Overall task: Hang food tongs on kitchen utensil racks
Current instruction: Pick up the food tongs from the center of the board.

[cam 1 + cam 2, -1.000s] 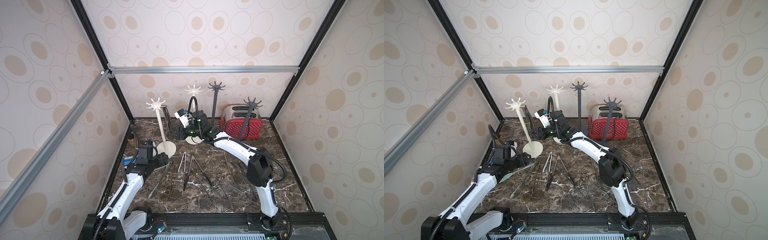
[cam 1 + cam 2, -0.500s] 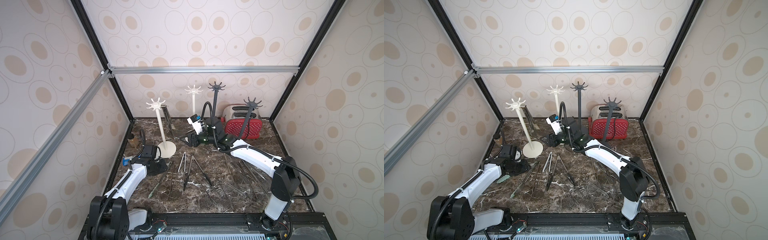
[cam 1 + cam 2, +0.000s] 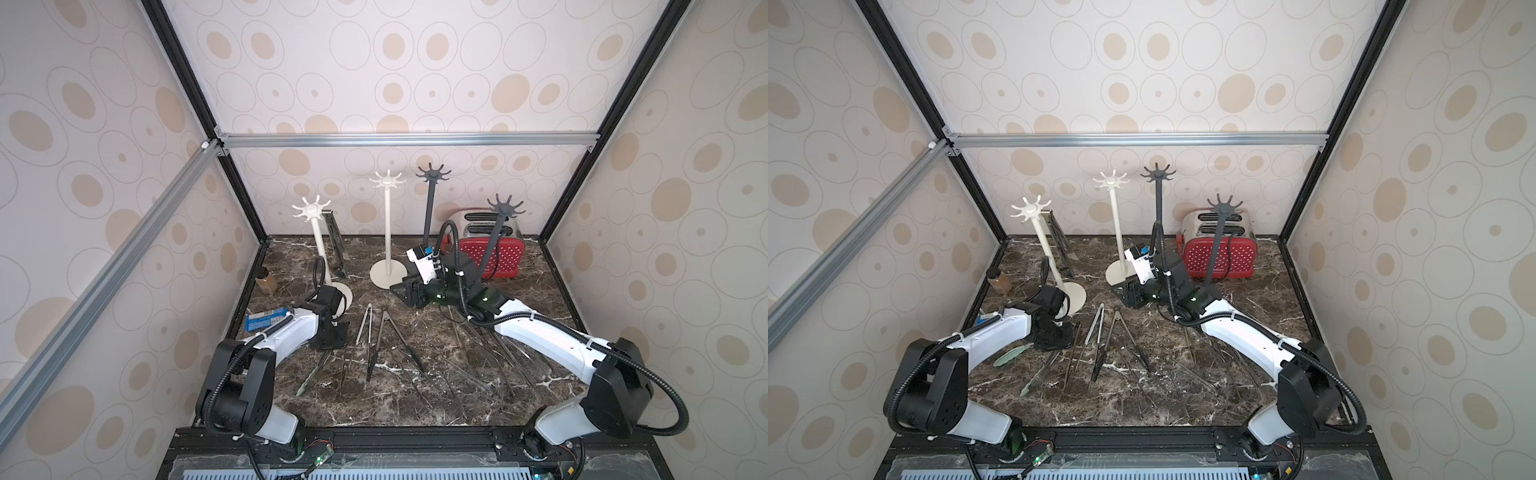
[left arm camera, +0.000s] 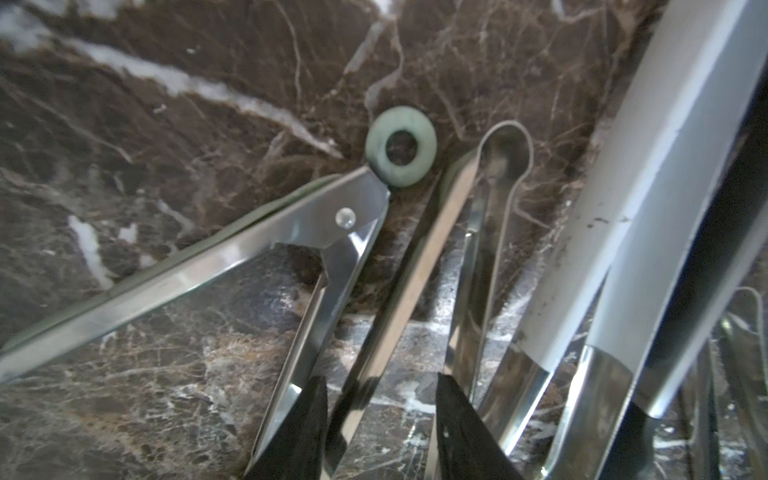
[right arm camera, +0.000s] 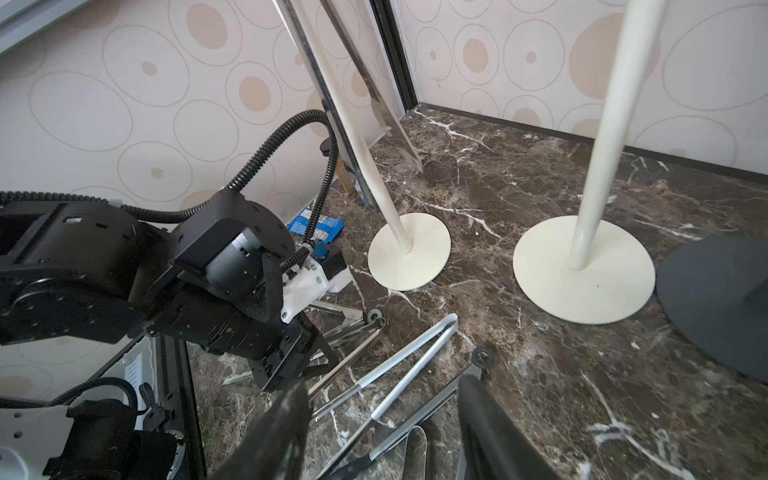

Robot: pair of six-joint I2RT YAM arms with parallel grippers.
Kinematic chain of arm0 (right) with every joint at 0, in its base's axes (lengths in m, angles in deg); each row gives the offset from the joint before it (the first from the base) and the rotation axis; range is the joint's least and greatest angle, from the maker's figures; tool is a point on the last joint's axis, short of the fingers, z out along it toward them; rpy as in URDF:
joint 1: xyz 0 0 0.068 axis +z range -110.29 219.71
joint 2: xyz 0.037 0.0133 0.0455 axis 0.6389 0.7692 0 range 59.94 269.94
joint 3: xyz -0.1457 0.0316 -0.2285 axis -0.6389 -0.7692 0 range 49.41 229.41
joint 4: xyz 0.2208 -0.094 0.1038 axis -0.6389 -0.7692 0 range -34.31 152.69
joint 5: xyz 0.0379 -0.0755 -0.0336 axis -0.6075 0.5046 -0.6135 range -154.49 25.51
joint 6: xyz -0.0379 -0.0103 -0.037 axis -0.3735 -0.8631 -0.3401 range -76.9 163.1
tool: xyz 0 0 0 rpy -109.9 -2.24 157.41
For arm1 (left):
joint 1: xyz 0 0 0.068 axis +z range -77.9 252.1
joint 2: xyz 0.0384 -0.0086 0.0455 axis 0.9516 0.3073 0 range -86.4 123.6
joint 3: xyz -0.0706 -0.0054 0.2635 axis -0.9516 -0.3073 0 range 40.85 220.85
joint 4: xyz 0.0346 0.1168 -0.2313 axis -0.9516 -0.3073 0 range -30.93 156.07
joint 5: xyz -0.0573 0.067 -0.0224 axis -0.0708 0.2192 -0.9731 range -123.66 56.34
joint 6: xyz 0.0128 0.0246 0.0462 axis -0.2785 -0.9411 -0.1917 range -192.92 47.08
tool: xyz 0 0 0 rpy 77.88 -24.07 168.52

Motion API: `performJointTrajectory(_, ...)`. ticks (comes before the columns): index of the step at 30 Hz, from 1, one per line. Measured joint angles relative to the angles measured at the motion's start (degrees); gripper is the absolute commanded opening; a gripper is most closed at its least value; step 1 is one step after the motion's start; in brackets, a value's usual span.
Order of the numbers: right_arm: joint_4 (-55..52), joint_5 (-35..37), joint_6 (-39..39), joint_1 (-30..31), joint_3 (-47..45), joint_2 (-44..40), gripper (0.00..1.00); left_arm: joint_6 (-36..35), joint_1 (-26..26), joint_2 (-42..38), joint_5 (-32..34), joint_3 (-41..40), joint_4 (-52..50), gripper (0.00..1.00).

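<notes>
Two cream racks (image 3: 387, 232), two grey racks (image 3: 429, 208), one toaster (image 3: 509, 255), one jar (image 3: 266, 279).

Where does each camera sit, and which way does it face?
Both top views: high behind the robot, looking down over marble table, utensil racks, toaster; left arm and right arm show.
Left wrist: pointing down, close on food tongs; left end effector shows.
Right wrist: low, facing cream rack bases; right end effector and left arm show.
Shared: those bases appear in both top views too.

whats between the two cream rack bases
Only bare marble, clear in the right wrist view; nearer base and farther base don't touch.
</notes>
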Motion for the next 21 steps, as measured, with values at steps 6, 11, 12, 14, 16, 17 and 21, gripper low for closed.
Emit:
performJointTrajectory(6, 0.22, 1.14, 0.07, -0.66, -1.97, -1.84, 0.60, -0.57, -0.04, 0.39, 2.29, 0.57, -0.46, 0.37)
performJointTrajectory(11, 0.48, 1.70, 0.09, -1.11, -2.51, -1.92, 0.60, -1.38, -0.33, 1.49, 2.73, 1.29, -0.63, 0.31)
performJointTrajectory(12, 0.50, 1.75, 0.11, -1.11, -2.60, -1.92, 0.60, -1.46, -0.39, 1.66, 2.73, 1.40, -0.61, 0.29)
performJointTrajectory(14, 0.48, 1.75, 0.11, -1.11, -2.71, -1.92, 0.60, -1.55, -0.52, 1.99, 2.69, 1.57, -0.59, 0.27)
performJointTrajectory(16, 0.57, 1.75, 0.20, -1.18, -2.80, -1.92, 0.60, -1.66, -0.72, 2.40, 2.60, 1.68, -0.46, 0.26)
performJointTrajectory(17, 0.59, 1.75, 0.24, -1.25, -2.82, -1.92, 0.60, -1.68, -0.81, 2.58, 2.51, 1.70, -0.37, 0.26)
performJointTrajectory(21, 0.83, 1.79, 0.35, -1.42, -2.82, -1.92, 0.60, -1.92, -1.03, 3.67, 2.40, 1.70, -0.15, 0.21)
